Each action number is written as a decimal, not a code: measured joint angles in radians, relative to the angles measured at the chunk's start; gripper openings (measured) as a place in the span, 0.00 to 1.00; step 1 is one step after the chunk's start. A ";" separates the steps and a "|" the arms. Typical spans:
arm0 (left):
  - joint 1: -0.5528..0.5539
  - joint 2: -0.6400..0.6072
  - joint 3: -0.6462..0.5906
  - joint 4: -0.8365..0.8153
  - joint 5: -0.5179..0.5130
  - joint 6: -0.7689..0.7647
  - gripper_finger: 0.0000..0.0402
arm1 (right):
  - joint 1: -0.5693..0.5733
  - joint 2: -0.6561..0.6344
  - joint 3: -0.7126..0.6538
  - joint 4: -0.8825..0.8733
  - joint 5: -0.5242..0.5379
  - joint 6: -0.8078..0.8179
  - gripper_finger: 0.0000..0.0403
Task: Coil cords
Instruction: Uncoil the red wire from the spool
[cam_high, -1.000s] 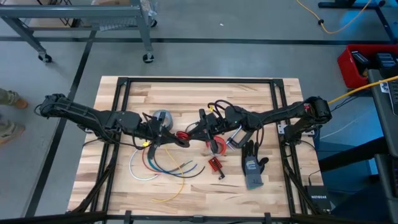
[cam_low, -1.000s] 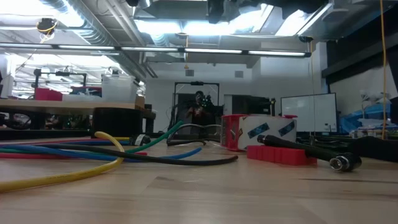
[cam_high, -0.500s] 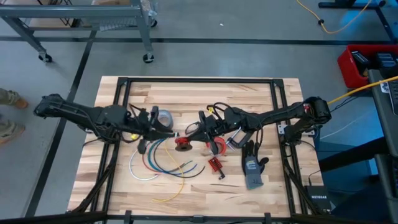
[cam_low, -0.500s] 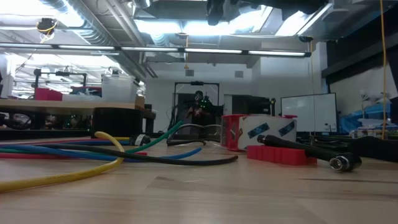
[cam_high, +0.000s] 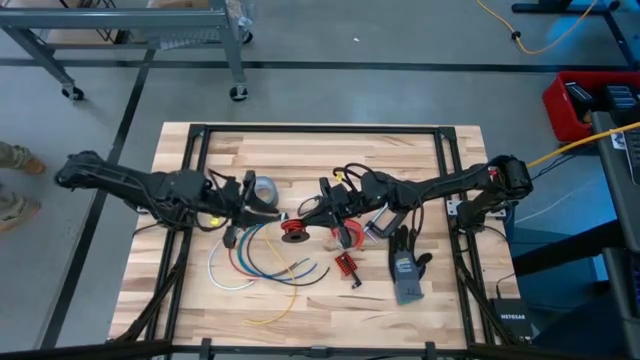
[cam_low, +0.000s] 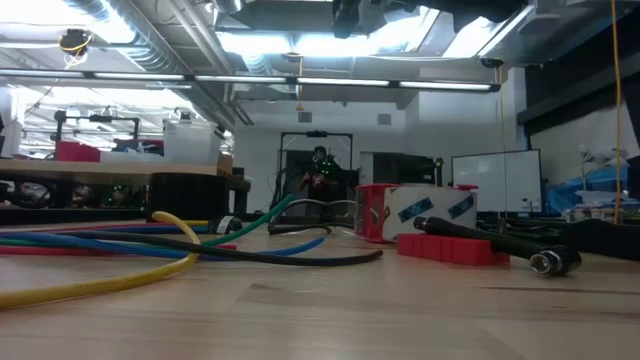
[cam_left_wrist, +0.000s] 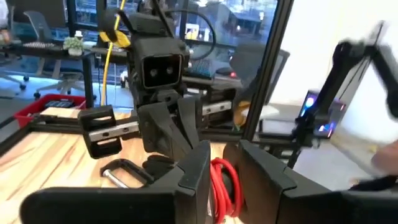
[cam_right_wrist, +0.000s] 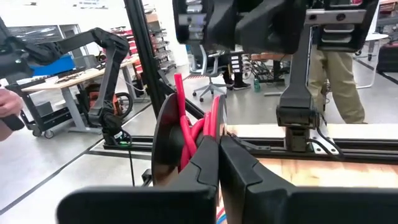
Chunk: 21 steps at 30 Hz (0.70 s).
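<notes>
A red cord wound into a small coil (cam_high: 293, 230) hangs above the table's middle, with my right gripper (cam_high: 306, 214) shut on it; the right wrist view shows its loops (cam_right_wrist: 186, 121) upright just past the fingertips. My left gripper (cam_high: 271, 214) stands open a little to the coil's left and touches nothing. In the left wrist view the coil (cam_left_wrist: 220, 182) shows through the gap between my left fingers (cam_left_wrist: 224, 163). Loose white (cam_high: 218, 272), blue (cam_high: 262, 268) and yellow (cam_high: 283, 300) cords lie curved on the wood in front of the left arm. My right gripper pinches the thin rim of the red coil's dark spool between its two fingers, at the coil's side nearest that arm. The fingers lie level and come from the table's right. The coil stands upright at the fingertips, lifted clear of the table.
A grey tape roll (cam_high: 262, 188) sits behind the left gripper. A grey glove (cam_high: 405, 270), a red clip (cam_high: 345, 265) and a metal clamp (cam_high: 376, 220) lie near the right arm. In the low view, yellow (cam_low: 120, 282), blue and green cords cross the foreground.
My left gripper has let go of the red coil and drawn back toward the table's left edge, rising slightly. The coil has stayed in my right gripper, which has kept its place.
</notes>
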 joint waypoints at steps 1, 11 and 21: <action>0.000 0.016 0.000 -0.003 0.000 0.018 0.18 | 0.000 0.000 0.000 -0.001 0.000 0.000 0.01; 0.000 0.027 -0.001 -0.010 -0.054 0.025 0.19 | 0.000 0.000 0.000 -0.034 -0.016 0.026 0.01; -0.001 0.038 0.000 -0.125 -0.053 -0.109 0.19 | -0.002 -0.001 0.000 -0.049 0.004 0.028 0.01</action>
